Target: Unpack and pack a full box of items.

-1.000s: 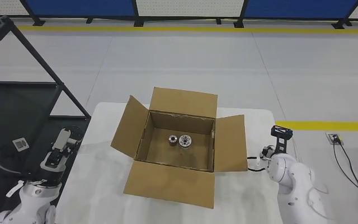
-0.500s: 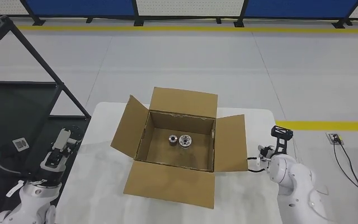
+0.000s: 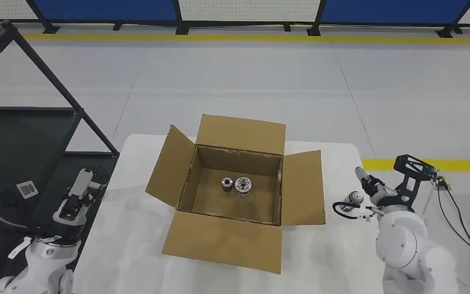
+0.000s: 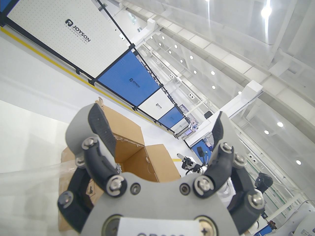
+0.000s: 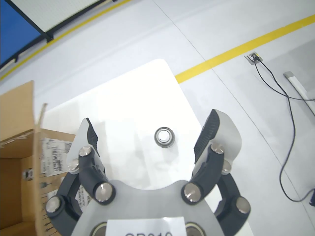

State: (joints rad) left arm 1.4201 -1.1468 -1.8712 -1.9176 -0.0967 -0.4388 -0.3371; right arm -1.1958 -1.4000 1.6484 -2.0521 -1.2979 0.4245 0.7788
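Observation:
An open cardboard box [image 3: 229,239] stands mid-table with all flaps folded out. On its floor lie two small metal parts [image 3: 235,184] side by side. A metal cylinder stands on the white table [image 3: 132,242] just right of the box's right flap. My right gripper [image 3: 379,179] hovers over it, open and holding nothing. In the right wrist view the cylinder stands between and beyond the open right gripper [image 5: 151,117]. My left gripper [image 4: 157,111] is open and empty, tilted upward off the table's left edge [image 3: 82,184].
A black frame [image 3: 51,110] stands left of the table. The box [image 5: 19,148] sits close beside the right gripper. Bare table runs in front of the box and along its left side. Cables [image 5: 283,99] lie on the floor to the right.
The right arm has drawn back to the right and up from the spot by the right flap. The metal cylinder now stands uncovered there. The left arm has not moved.

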